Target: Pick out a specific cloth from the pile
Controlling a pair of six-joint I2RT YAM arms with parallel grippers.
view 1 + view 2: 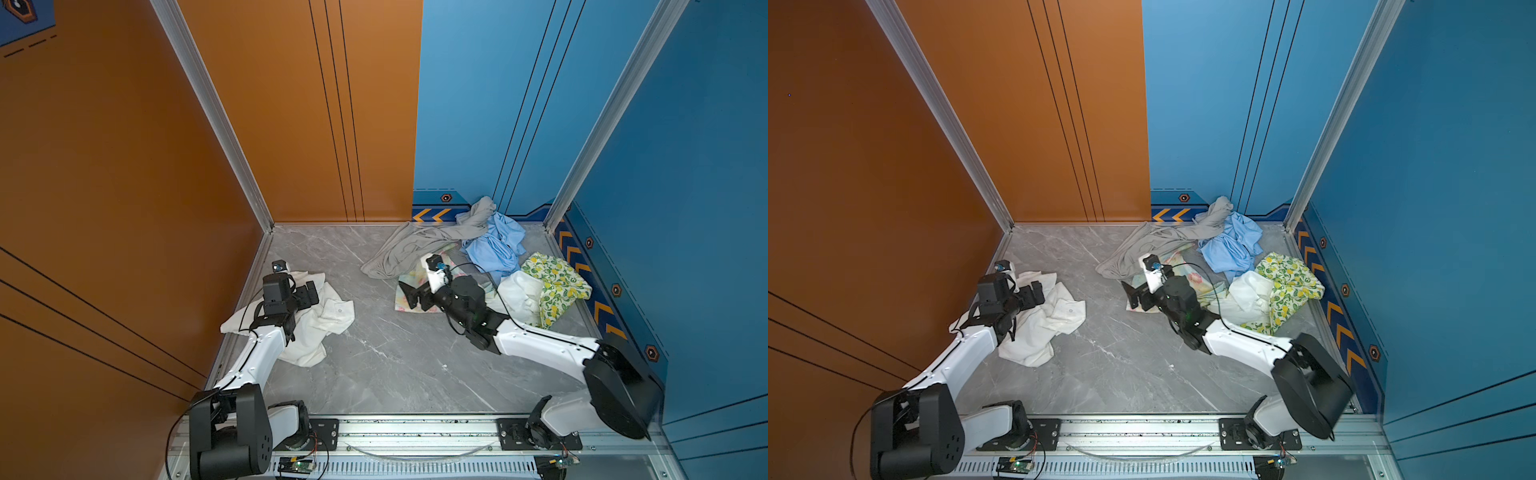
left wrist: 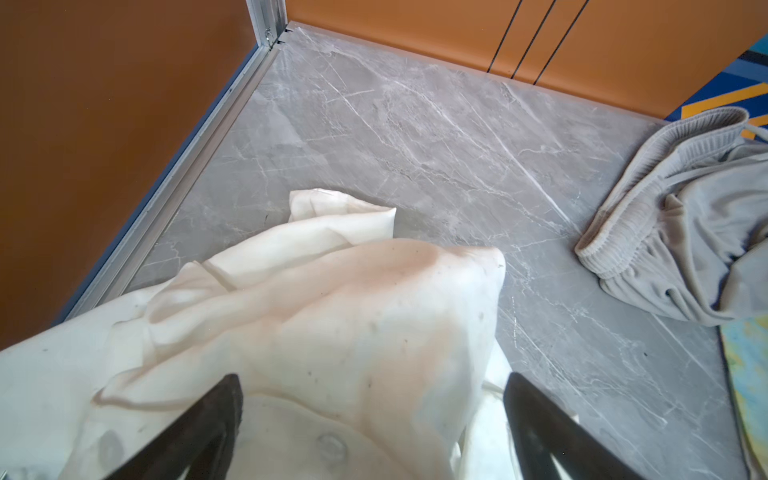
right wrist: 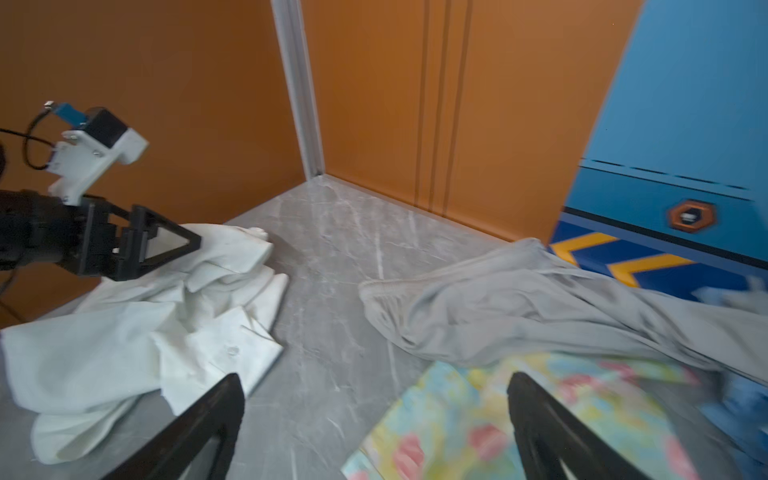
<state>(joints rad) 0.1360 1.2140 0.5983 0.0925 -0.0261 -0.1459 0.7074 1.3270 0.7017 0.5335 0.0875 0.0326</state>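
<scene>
The cloth (image 1: 328,320) (image 1: 1054,320), a crumpled plain white shirt with a small button, lies by itself on the left of the table. My left gripper (image 1: 311,293) (image 1: 1036,293) (image 2: 372,378) hovers just over it, open, with shirt fabric (image 2: 332,311) under the jaws and no grip on it. The pile (image 1: 490,257) (image 1: 1225,257) sits at the back right. My right gripper (image 1: 411,295) (image 1: 1133,295) (image 3: 374,378) is open and holds nothing, high over the pile's near-left edge, above a pastel floral cloth (image 3: 457,415). The right wrist view shows the shirt (image 3: 124,340) too.
The pile holds a grey jersey garment (image 1: 415,245), a light blue one (image 1: 494,245), a lemon-print cloth (image 1: 552,286) and a white bundle (image 1: 519,295). Bare marble tabletop (image 1: 374,353) separates shirt and pile. Orange and blue walls close three sides; a metal rail (image 1: 415,432) runs along the front.
</scene>
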